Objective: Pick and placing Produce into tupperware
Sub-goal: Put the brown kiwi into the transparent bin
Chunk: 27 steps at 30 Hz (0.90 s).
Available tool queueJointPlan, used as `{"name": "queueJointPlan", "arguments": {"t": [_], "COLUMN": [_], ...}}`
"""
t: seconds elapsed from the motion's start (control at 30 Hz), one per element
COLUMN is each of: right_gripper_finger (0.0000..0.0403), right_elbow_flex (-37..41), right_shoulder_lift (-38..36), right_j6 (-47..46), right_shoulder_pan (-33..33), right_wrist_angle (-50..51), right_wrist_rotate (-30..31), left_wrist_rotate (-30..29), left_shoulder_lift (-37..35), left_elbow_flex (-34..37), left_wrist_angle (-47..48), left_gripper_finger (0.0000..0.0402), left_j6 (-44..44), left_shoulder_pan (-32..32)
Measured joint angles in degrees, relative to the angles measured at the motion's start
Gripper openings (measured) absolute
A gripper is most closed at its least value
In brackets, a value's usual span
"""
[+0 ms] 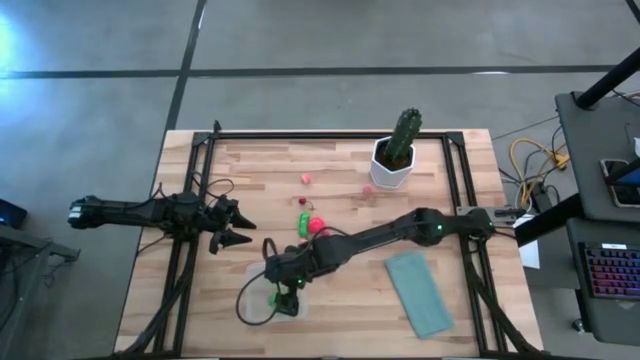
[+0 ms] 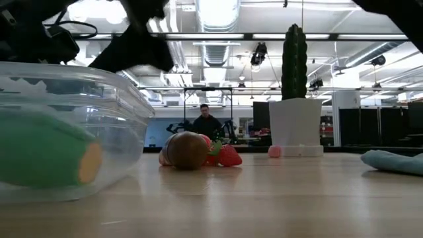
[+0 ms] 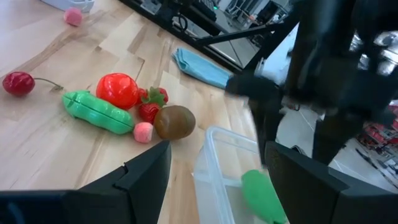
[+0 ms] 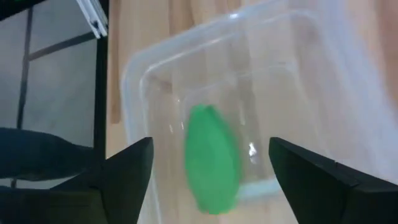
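The clear tupperware [image 1: 290, 305] stands near the table's near edge, left of centre. A green oval produce piece [image 4: 212, 158] lies on its bottom, showing in the low view as the green piece [image 2: 46, 158] with a pale cut end. My right gripper [image 4: 211, 146] hovers open right above the tupperware [image 4: 134, 68], touching nothing. More produce [image 1: 310, 224] lies in a pile on the table: a green pod [image 3: 96, 112], a red tomato [image 3: 118, 89], strawberries, a brown round kiwi [image 3: 174, 122]. My left gripper [image 1: 235, 226] waits open at the table's left.
A cactus in a white pot [image 1: 397, 155] stands at the far side. A teal cloth [image 1: 420, 292] lies near the right. A cherry [image 3: 17, 82] and pink bits [image 1: 305, 179] lie apart from the pile. A person [image 2: 207, 122] stands in the room beyond.
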<state>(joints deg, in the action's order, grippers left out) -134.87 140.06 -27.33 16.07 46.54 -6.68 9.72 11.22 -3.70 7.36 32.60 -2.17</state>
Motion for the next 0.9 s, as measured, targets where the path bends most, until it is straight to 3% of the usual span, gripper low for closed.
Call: {"name": "queueJointPlan", "arguments": {"t": [0.23, 0.37, 0.5, 0.73, 0.9], "right_gripper_finger": [0.0314, 0.0319, 0.0327, 0.0333, 0.0333], "right_elbow_flex": [-0.2, 0.1, 0.1, 0.5, 4.2], "right_shoulder_lift": [-10.1, -9.2, -6.4, -2.5, -1.6], "right_j6": [5.6, 15.6, 18.4, 26.9, 28.7], "right_shoulder_pan": [-2.3, -2.5, -2.2, -2.1, -2.7], "right_wrist_angle": [22.2, 29.7, 31.5, 30.0, 24.4], "right_wrist_rotate": [18.8, 18.1, 16.6, 19.2, 15.3], "left_wrist_rotate": [0.0, 0.0, 0.0, 0.0, 0.0], "left_shoulder_lift": [0.0, 0.0, 0.0, 0.0, -0.1], "left_elbow_flex": [0.0, 0.2, 0.2, 0.3, 0.2], "left_wrist_angle": [-0.1, -0.9, -0.9, -1.0, -0.9], "left_gripper_finger": [0.0246, 0.0246, 0.0246, 0.0246, 0.0246], "left_j6": [0.0, 0.0, 0.0, 0.0, 0.0], "left_shoulder_pan": [0.0, 0.0, 0.0, 0.0, 0.0]}}
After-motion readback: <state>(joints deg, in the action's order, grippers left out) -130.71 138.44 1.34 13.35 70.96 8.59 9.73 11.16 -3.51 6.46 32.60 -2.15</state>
